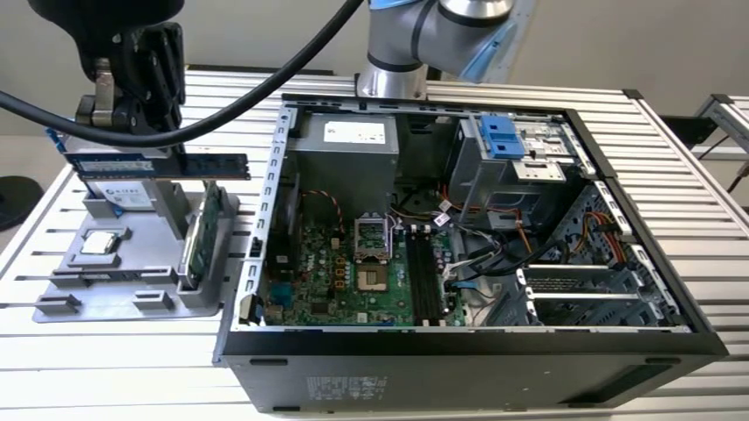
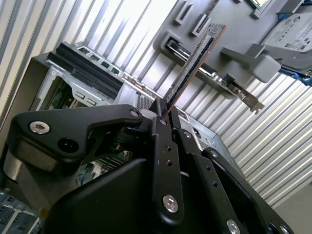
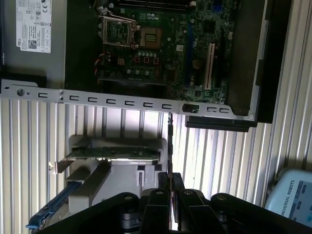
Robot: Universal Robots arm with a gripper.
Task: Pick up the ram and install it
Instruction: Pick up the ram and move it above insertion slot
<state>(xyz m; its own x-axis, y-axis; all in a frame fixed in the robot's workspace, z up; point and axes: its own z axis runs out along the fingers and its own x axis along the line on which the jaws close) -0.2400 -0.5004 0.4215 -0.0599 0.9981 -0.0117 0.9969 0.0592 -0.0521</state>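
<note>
Toward the upper left of the exterior view, the pincer [image 1: 121,133] clamps the blue ram [image 1: 164,165] over the grey tray [image 1: 140,294] and its white-labelled drive [image 1: 121,195], print unreadable.

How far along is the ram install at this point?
Done: the ram is up out of the gray holder. In hand: the gripper has its fingers shut on the ram, holding it level above the holder, outside the computer case. Left: the install itself; the motherboard's memory slots stand empty.
</note>
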